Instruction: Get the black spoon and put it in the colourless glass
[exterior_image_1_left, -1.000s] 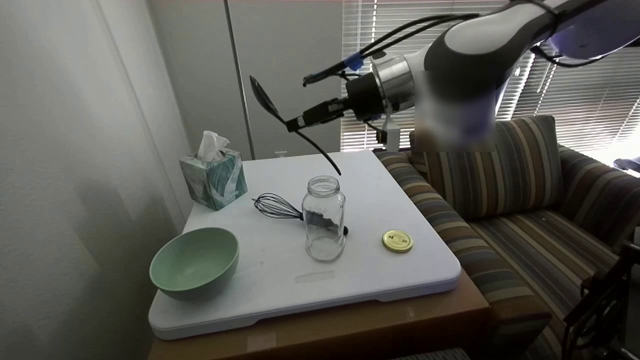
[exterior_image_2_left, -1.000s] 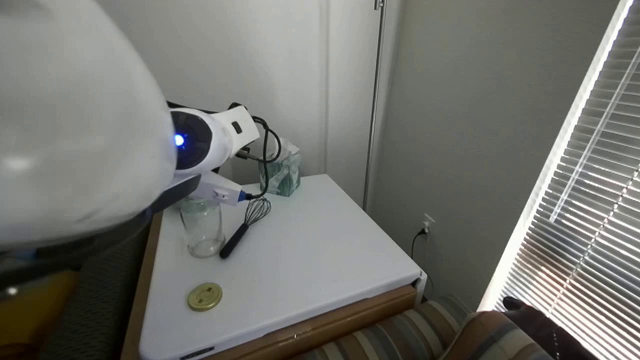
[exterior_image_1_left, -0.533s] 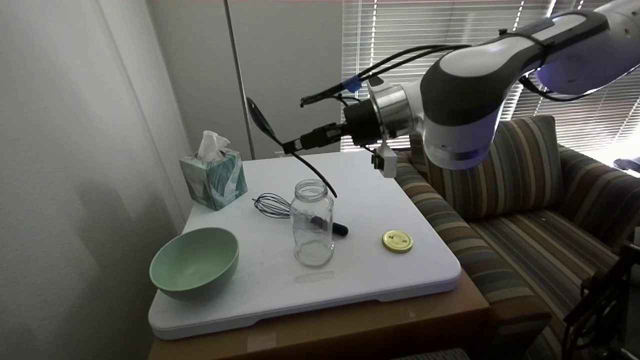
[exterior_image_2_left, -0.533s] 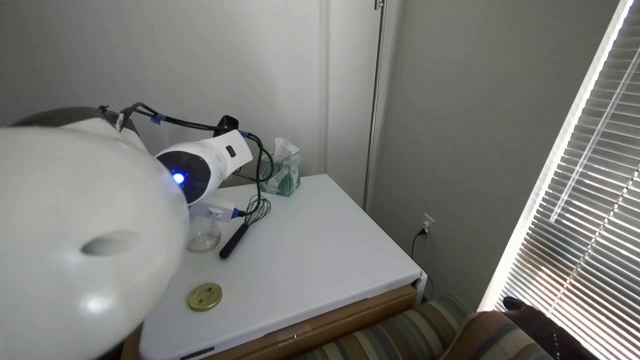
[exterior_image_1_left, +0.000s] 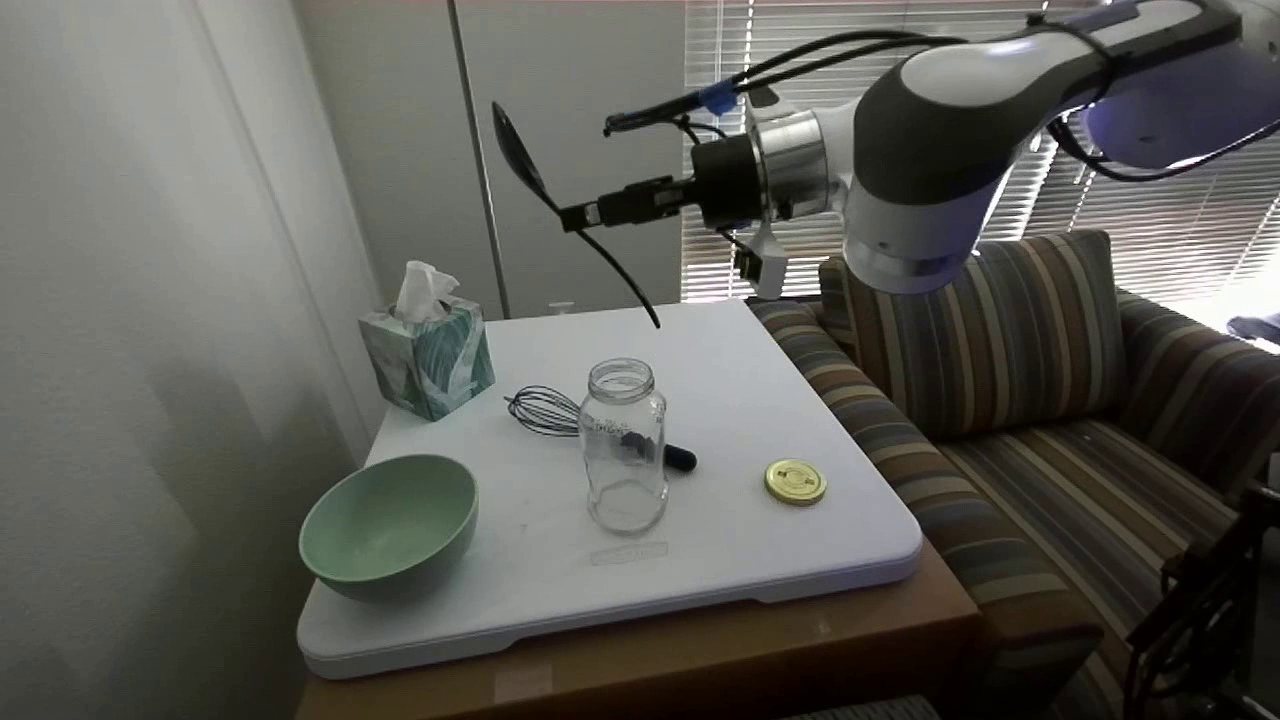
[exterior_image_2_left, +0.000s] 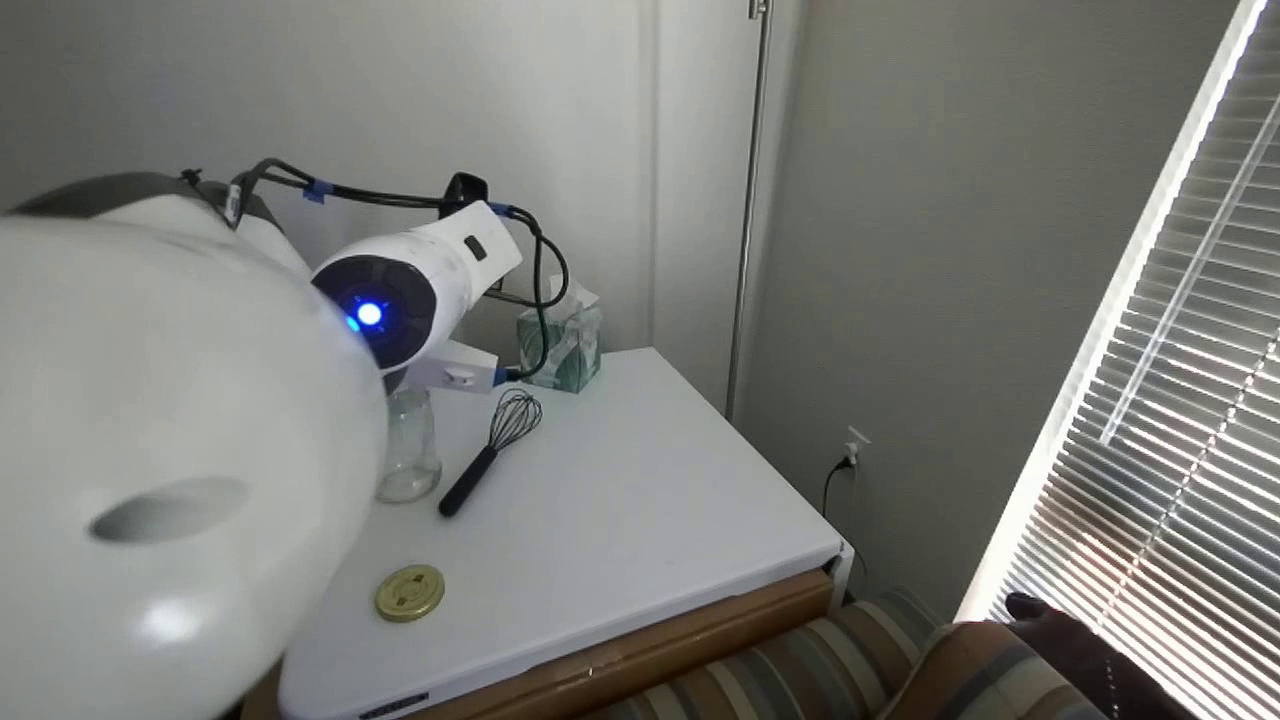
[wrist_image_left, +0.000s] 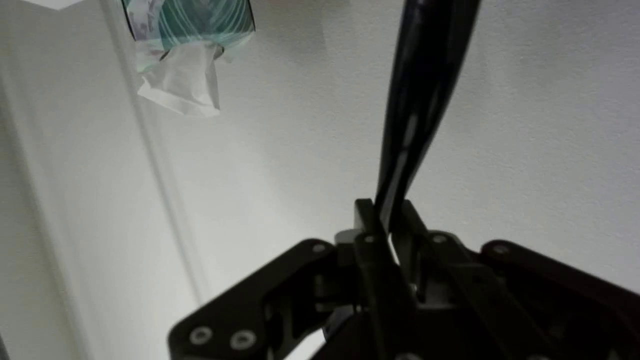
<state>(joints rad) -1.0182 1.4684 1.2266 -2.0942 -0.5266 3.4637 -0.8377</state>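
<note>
The black spoon (exterior_image_1_left: 620, 268) is held tilted in an exterior view, bowl up at the left and handle end down at the right. My gripper (exterior_image_1_left: 574, 217) is shut on it around mid-length. In the wrist view, the spoon (wrist_image_left: 417, 110) rises from between the fingertips (wrist_image_left: 382, 215). The colourless glass (exterior_image_1_left: 625, 480) stands upright and uncovered on the white table, with nothing in it. The spoon's handle end is above the glass's mouth and a little to its right, apart from it. In an exterior view the arm partly hides the glass (exterior_image_2_left: 410, 465); the gripper is hidden there, but the spoon's bowl shows above the arm.
A whisk (exterior_image_1_left: 545, 412) lies behind the glass, its black handle seen partly through it. A gold lid (exterior_image_1_left: 795, 482) lies to the right. A green bowl (exterior_image_1_left: 390, 520) stands front left, a tissue box (exterior_image_1_left: 430, 360) back left. A striped armchair (exterior_image_1_left: 960, 480) adjoins the white table (exterior_image_1_left: 760, 560).
My gripper lowered with the spoon, its handle end reaching beside the glass's neck, then rose again. The glass shifted slightly to the left and stayed upright.
</note>
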